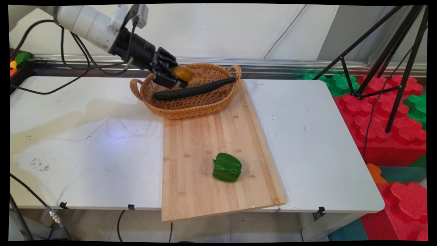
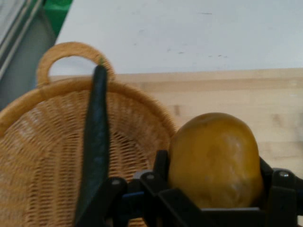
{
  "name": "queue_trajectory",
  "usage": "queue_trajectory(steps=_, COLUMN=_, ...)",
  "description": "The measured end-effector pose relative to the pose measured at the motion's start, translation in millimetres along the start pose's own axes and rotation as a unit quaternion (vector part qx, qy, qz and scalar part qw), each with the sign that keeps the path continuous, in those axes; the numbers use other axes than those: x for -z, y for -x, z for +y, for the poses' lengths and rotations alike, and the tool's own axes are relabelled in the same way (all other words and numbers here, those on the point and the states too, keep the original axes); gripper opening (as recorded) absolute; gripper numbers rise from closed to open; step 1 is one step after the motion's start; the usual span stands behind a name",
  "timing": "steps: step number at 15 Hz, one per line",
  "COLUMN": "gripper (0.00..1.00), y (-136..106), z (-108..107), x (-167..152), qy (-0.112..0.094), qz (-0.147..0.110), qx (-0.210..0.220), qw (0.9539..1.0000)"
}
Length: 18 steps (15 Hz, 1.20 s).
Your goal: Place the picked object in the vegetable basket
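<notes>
Hand view: jaws pinching a yellow-brown potato point(image 2: 215, 160) above the wicker basket point(image 2: 42, 156), cucumber point(image 2: 96, 142) alongside.

You saw the black gripper point(image 1: 177, 79) closed on a yellow-brown potato point(image 1: 182, 72) with a dull, slightly mottled skin, against the tan woven basket point(image 1: 191, 106) whose wicker ran in fine ribbed rows. The cucumber point(image 1: 194, 90) in the basket read as very dark green, nearly black along its length, while the bell pepper point(image 1: 227, 167) was a brighter glossy green. You noted the cutting board point(image 1: 205, 136) as pale bamboo with lengthwise grain and small darker flecks, and the table point(image 1: 307, 136) as white with faint yellowish staining and a few grey scuffs.
</notes>
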<state>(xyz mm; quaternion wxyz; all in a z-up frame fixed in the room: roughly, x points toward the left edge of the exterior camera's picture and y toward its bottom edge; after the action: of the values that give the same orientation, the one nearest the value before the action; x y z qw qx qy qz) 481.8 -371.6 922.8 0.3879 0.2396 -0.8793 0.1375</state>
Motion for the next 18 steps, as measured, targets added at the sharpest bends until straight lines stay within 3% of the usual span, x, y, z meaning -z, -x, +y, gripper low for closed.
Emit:
queue_trajectory(steps=6, gripper=0.0, y=19.3, z=-37.8, x=6.7, qy=-0.052, qz=-0.019, qx=0.024, qw=0.9982)
queue_trajectory(steps=12, gripper=0.0, y=39.8, z=-70.6, x=-24.6, qy=-0.089, qz=-0.055, qx=0.031, qw=0.994)
queue_trajectory(steps=18, gripper=0.0, y=51.1, z=-93.5, x=-55.0, qy=-0.113, qz=-0.076, qx=0.041, qw=0.9898)
